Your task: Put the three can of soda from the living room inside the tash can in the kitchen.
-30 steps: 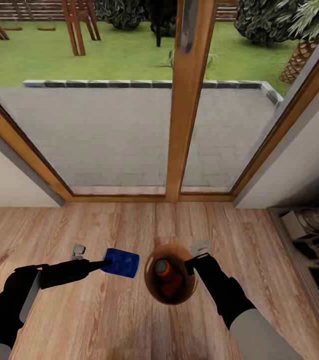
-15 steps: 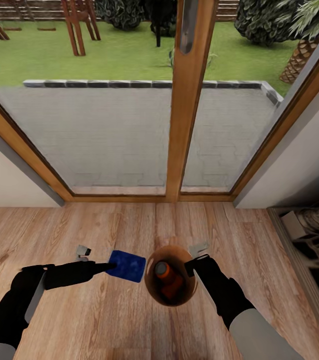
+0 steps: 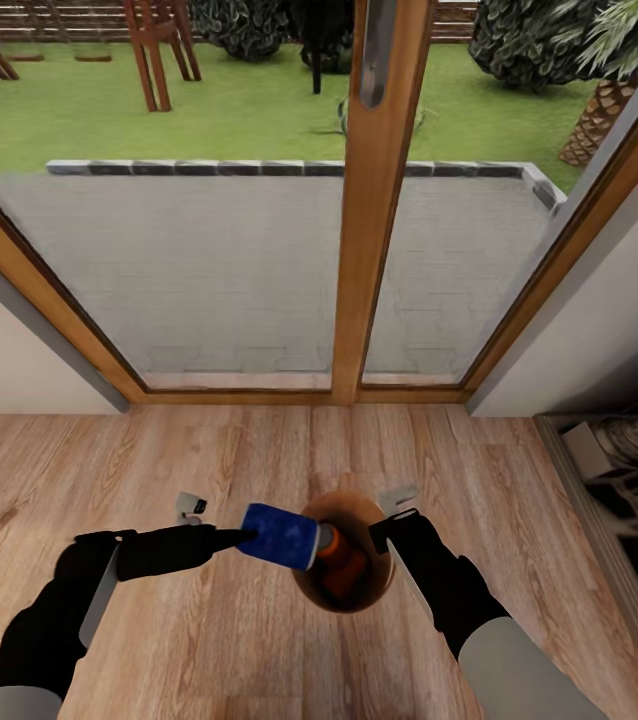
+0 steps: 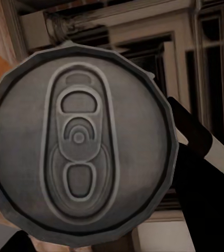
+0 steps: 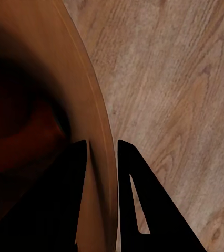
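Note:
My left gripper (image 3: 242, 538) is shut on a blue can of soda (image 3: 279, 537), held lying sideways at about the height of the tash can's rim. Its far end overlaps the left rim of the tash can (image 3: 359, 598), a round copper-brown bin standing on the wood floor. An orange can of soda (image 3: 339, 562) lies inside the bin. The left wrist view looks straight at the held can's grey lid (image 4: 80, 142) with its pull tab. My right gripper (image 3: 384, 535) is shut on the bin's right rim. In the right wrist view the rim wall (image 5: 93, 105) passes between the two fingers of that gripper (image 5: 102, 157).
A wood-framed glass door (image 3: 369, 200) stands straight ahead, with a patio and lawn outside. White wall sections flank it on both sides. A dark low unit (image 3: 629, 490) sits along the right edge. Open wood floor (image 3: 89, 470) lies to the left.
My left gripper has carried the blue can to the right, from beside the bin to over its left rim. The right gripper and the bin have stayed put.

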Tool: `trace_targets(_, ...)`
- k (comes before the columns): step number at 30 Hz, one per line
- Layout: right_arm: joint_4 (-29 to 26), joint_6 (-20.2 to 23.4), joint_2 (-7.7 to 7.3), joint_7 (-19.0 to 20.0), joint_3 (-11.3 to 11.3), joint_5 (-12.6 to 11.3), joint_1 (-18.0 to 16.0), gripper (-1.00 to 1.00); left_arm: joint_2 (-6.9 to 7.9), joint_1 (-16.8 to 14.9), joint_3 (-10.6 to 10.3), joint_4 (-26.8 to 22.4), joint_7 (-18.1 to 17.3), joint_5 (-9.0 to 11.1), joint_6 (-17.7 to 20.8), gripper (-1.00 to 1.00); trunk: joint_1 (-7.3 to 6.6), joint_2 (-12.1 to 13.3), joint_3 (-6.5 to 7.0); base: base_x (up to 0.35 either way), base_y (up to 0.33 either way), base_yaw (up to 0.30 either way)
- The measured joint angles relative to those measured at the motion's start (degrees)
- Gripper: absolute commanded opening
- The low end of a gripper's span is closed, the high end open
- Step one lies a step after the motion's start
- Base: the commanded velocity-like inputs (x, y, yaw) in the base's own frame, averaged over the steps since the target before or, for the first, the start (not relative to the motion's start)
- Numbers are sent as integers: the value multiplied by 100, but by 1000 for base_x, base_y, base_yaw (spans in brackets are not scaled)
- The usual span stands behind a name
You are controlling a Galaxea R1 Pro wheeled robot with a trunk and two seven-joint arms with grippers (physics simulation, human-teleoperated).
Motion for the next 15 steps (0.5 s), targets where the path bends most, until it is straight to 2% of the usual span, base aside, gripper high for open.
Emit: trace_targets(15, 0, -1, 3, -6, 1, -10, -8, -100, -130, 3, -175, 22, 3, -13, 0, -100, 0, 0, 0, 0, 0, 0)
